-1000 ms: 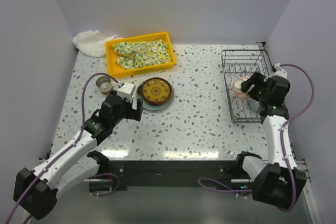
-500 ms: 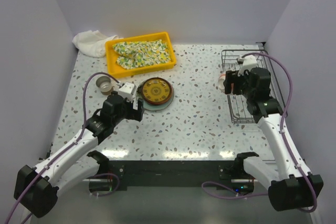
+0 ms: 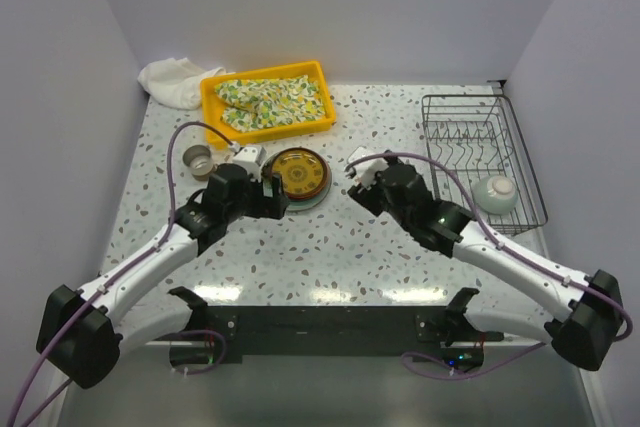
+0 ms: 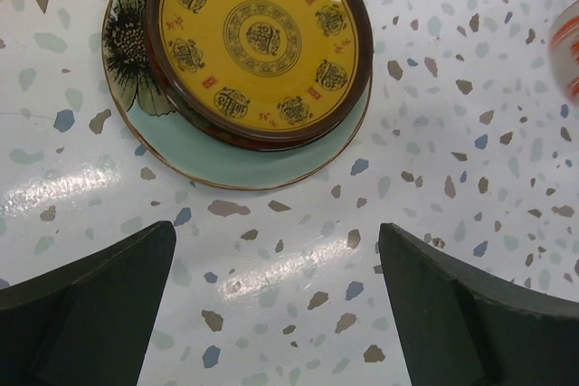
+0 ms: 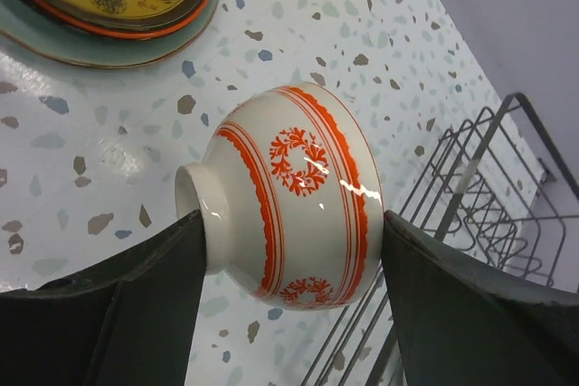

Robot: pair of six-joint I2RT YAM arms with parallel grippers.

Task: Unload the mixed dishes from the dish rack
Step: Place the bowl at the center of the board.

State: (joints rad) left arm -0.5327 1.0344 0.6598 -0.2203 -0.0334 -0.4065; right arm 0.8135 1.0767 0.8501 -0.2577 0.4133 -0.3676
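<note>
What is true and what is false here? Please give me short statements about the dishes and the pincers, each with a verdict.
1. The right pincer holds the red-patterned bowl. True.
2. The left pincer grips the yellow plate. False: it is open and empty, short of the plate.
3. The rack is empty. False: a celadon bowl sits in it.
4. The yellow plate lies on the green plate. True.

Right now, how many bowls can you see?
2. A celadon bowl sits in the rack; a red-patterned bowl is held in the right jaws over the table.
</note>
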